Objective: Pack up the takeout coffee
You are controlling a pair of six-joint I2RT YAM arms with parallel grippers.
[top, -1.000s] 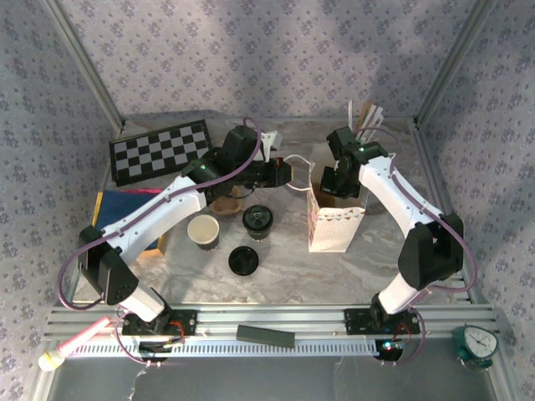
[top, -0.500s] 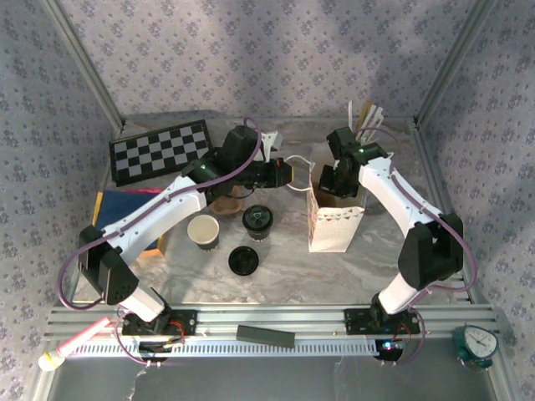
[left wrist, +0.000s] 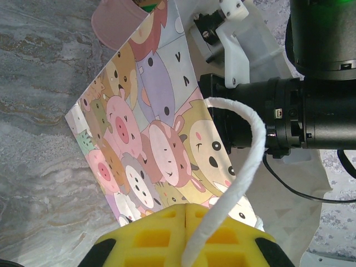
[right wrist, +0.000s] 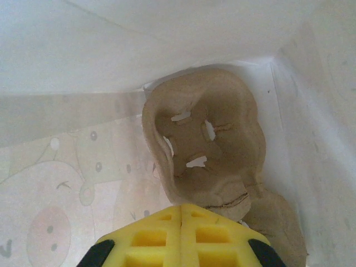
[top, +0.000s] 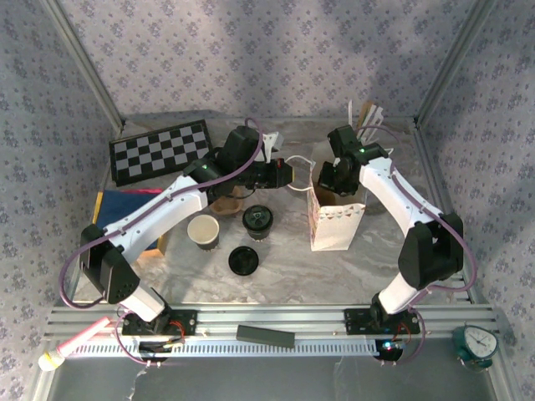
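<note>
- The takeout coffee [top: 257, 220], lidded and upright, is seen standing on the marble tabletop [top: 276, 276], outside the paper gift bag [top: 334, 224]. It is flanked by the lidless cup [top: 203, 231] on its left and the bag on its right, and the loose lid [top: 243, 260] lies just near of it.
- The left gripper [left wrist: 185, 214] is clamped on the bag's white cord handle [left wrist: 243, 172], by which the bag mouth appears to be drawn leftward.
- The right gripper [right wrist: 182, 212] is closed, its fingers together with nothing seen between them. It is lowered into the bag above a moulded pulp cup carrier [right wrist: 206, 150].
- The cup is judged to lie near and left of both grippers, its long axis vertical. The left arm is nearer but occupied, and the bag mouth lies to the cup's far right.
</note>
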